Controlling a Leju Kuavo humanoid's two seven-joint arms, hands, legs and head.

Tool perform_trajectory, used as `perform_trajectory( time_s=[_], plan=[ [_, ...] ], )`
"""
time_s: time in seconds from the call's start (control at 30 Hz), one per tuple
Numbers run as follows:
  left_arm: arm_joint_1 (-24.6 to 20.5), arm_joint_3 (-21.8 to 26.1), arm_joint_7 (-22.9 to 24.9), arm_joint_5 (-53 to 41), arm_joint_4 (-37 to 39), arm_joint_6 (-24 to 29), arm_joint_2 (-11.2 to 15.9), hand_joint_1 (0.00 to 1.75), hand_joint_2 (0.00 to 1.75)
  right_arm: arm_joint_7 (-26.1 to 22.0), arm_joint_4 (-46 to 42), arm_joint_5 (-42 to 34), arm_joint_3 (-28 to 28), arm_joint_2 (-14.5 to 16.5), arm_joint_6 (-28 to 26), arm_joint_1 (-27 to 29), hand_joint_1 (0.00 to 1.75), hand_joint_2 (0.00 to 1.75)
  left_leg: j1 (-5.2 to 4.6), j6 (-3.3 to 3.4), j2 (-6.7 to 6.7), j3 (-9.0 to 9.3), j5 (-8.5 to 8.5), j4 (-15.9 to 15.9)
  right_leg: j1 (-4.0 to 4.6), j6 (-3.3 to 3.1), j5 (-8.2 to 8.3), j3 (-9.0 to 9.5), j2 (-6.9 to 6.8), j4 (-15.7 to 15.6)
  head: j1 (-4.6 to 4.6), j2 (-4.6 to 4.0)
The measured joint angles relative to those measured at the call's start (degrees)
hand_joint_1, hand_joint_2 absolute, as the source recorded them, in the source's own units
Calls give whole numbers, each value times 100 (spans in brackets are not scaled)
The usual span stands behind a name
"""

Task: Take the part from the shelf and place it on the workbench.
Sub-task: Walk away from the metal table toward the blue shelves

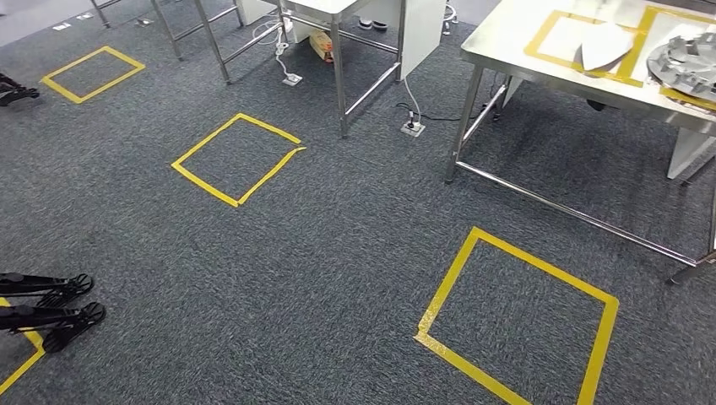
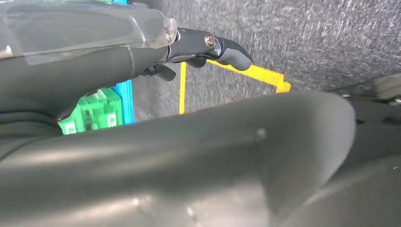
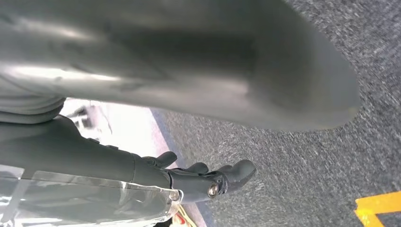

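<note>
- While both arms hung by the robot's sides, left hand (image 2: 198,49) was released: dark fingers (image 2: 231,53) loosely stretched over carpet, nothing in them.
- Right hand (image 3: 203,179) likewise slack, fingers (image 3: 239,170) slightly curled and apart, grasping nothing.
- Steel workbench (image 1: 507,51) stood far right, w/ yellow tape outlines on its top.
- On workbench: white fan-shaped part (image 1: 604,44) lay inside a taped rectangle; grey round ribbed part (image 1: 686,61) just right of it, at the pic's edge. Couldn't tell which one was the task's part.
- Grey carpet (image 1: 338,253) carried yellow tape squares: one near right (image 1: 447,283) in front of workbench, one mid-left (image 1: 207,139), one far left (image 1: 74,63).
- Second steel table (image 1: 338,76) stood far centre; white floor socket (image 1: 412,128) w/ cable lay between it and workbench.
- Black legs (image 1: 51,312) stood near left.
- Left wrist view: green bin (image 2: 97,111) beside a blue one (image 2: 124,97), past the hand.
</note>
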Motion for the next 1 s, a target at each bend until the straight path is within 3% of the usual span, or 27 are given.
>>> perform_trajectory(
  time_s=[0.03,0.07,0.1,0.13,0.2,0.23,0.27,0.33,0.37,0.43,0.5,0.53,0.57,0.6,0.67,0.73,0.8,0.87,0.93,1.0],
  plan=[
    [-3,-1,-4,-3,0,15,-2,0,0,1,1,-3,-1,2,-1,10,0,0,10,-14,37,-185,-129,362,2,-2,-2,-8,-87,1,-13,0],
    [1,-1,-9,-4,0,33,-4,0,0,2,1,-8,-2,4,-1,14,0,0,18,-21,49,-279,-152,542,2,-2,-3,-15,-168,1,-22,0],
    [8,-1,-15,-5,0,49,-4,0,0,2,1,-10,-2,8,-2,13,0,0,26,-22,62,-240,-59,467,1,2,-6,-17,-243,2,-36,0],
    [13,-1,-20,-7,0,61,-2,0,0,2,1,-13,-2,14,-4,10,0,0,32,-17,99,-77,114,163,0,8,-10,-12,-313,1,-51,0],
    [3,-1,-27,-9,-2,77,7,0,0,2,1,-17,-2,28,-7,6,0,0,18,7,364,408,442,-706,16,45,-30,18,-441,2,-85,0],
    [-11,-1,-31,-9,-4,81,9,0,0,2,1,-19,-2,32,-9,4,0,0,2,23,475,570,519,-1002,25,75,-44,37,-493,2,-88,0],
    [-23,0,-36,-9,-5,82,9,0,0,2,1,-20,-2,36,-11,1,0,0,-18,41,550,647,537,-1152,31,112,-56,60,-544,0,-87,0],
    [-26,1,-40,-9,-5,80,10,0,0,2,1,-20,-1,47,-15,-11,0,0,-50,90,453,613,532,-1177,16,186,-70,105,-647,-23,-72,0],
    [-16,1,-39,-9,-4,79,12,0,0,3,1,-19,-1,52,-15,-20,0,0,-44,125,390,615,548,-1191,4,225,-92,118,-623,-11,-69,0],
    [-7,2,-25,-10,-2,74,16,0,0,3,1,-19,4,62,-15,-21,0,0,-20,207,253,627,599,-1221,-11,278,-304,9,-351,277,-35,0],
    [-17,3,-6,-12,-2,58,12,0,0,7,1,-20,7,57,-15,7,0,0,-15,259,99,618,628,-1224,-8,291,-688,-337,-38,1020,26,0],
    [-19,3,3,-12,-2,46,8,0,0,9,1,-20,7,51,-15,21,0,0,-22,269,13,610,631,-1222,-2,291,-828,-528,15,1405,51,0],
    [-14,3,16,-12,-1,36,8,0,0,11,1,-20,6,46,-15,32,0,0,-27,272,-75,607,632,-1219,1,287,-869,-659,36,1640,69,0],
    [-7,3,27,-12,1,28,9,0,0,11,1,-20,6,44,-15,36,0,0,-28,272,-163,611,632,-1216,1,277,-796,-692,46,1657,83,0],
    [3,3,41,-12,1,24,9,0,0,11,1,-20,7,38,-15,35,0,0,-23,259,-338,629,624,-1204,-10,251,-380,-445,122,1024,104,0],
    [-2,3,44,-12,-1,23,5,0,0,11,2,-20,9,31,-14,33,0,0,-28,215,-491,617,608,-1169,-39,236,-79,-143,391,287,127,0],
    [-1,3,48,-12,0,22,3,0,0,11,3,-21,10,27,-9,29,0,0,-18,140,-610,572,609,-1153,-32,200,-45,-55,532,54,132,0],
    [17,2,56,-12,3,19,5,0,0,11,3,-22,8,28,-5,18,0,0,11,66,-659,523,621,-1157,-11,126,-21,-34,409,35,124,0],
    [19,1,65,-13,8,16,5,0,0,11,2,-22,7,25,-4,9,0,0,8,14,-378,380,478,-922,-18,49,3,-9,267,2,71,0],
    [-3,0,70,-16,9,15,1,0,0,11,1,-22,5,19,-4,23,0,0,6,-21,-31,24,136,-238,-11,7,0,-6,99,-11,5,0]
  ],
)
